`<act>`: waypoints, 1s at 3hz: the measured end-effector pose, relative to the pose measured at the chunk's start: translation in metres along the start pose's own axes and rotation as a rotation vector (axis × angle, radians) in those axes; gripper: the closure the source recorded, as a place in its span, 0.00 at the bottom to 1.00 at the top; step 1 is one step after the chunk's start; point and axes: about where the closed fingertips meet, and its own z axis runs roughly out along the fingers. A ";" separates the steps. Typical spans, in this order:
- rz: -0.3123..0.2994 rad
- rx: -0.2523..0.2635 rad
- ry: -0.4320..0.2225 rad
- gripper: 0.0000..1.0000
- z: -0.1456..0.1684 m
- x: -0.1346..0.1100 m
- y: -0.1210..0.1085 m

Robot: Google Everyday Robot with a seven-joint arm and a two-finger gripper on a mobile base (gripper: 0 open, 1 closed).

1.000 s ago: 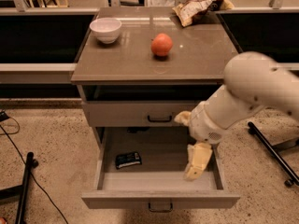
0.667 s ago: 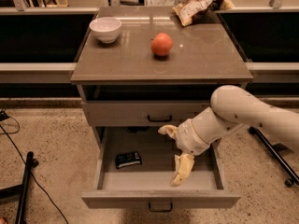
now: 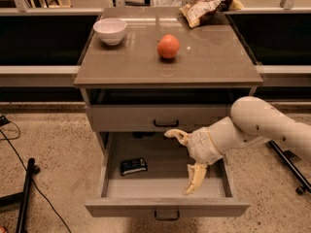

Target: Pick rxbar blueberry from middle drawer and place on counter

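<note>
The rxbar blueberry [image 3: 133,166], a small dark flat bar, lies on the floor of the open middle drawer [image 3: 165,208] at its left side. My gripper [image 3: 183,161] hangs inside the drawer, right of the middle, about a hand's width to the right of the bar. Its pale fingers are spread wide, one [image 3: 176,134] up near the closed drawer front and one [image 3: 195,178] pointing down at the drawer floor. It holds nothing. The counter [image 3: 204,67] is the glossy top of the cabinet above.
On the counter stand a white bowl [image 3: 110,30] at back left, an orange fruit [image 3: 168,46] in the middle and a tan snack bag [image 3: 208,6] at back right. A black stand leg [image 3: 25,193] and cable lie on the floor at left.
My arm and gripper have moved down, staying right of the middle of the drawer. The bar has not moved.
</note>
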 end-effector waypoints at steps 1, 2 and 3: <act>0.006 0.072 -0.082 0.00 0.029 0.019 -0.016; 0.076 0.217 -0.175 0.00 0.069 0.066 -0.028; 0.118 0.271 -0.178 0.00 0.086 0.089 -0.036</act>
